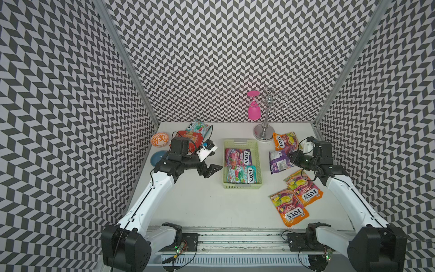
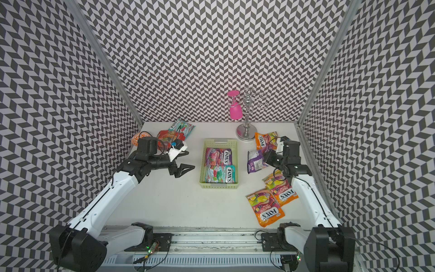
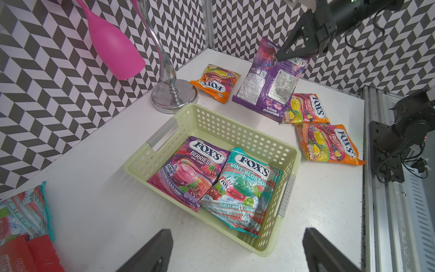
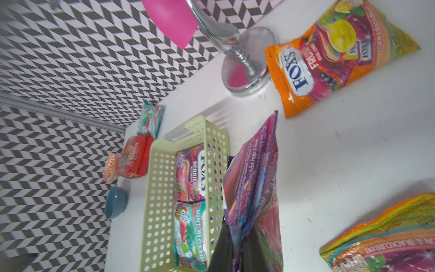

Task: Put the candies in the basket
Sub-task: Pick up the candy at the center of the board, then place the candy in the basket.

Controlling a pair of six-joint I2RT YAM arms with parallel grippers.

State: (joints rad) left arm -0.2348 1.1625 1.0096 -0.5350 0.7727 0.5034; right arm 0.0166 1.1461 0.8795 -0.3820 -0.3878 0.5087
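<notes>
The pale green basket (image 1: 240, 142) stands mid-table and holds a purple berries bag (image 1: 238, 156) and a teal mint bag (image 1: 242, 174). To its right, my right gripper (image 1: 290, 156) is shut on the upper edge of a purple candy bag (image 1: 280, 162), which hangs tilted with its lower edge near the table; the left wrist view also shows this bag (image 3: 270, 84). Three orange bags (image 1: 284, 140) (image 1: 303, 186) (image 1: 288, 207) lie on the right side. A teal bag (image 1: 197, 128) and a red bag (image 1: 188, 137) lie at the back left. My left gripper (image 1: 215, 161) hovers open just left of the basket, empty.
An orange patterned bowl (image 1: 160, 139) and a blue bowl (image 1: 159, 157) sit at the left edge behind my left arm. A chrome stand (image 1: 264, 133) with a pink glass (image 1: 254, 110) hanging on it rises behind the basket. Patterned walls close in three sides.
</notes>
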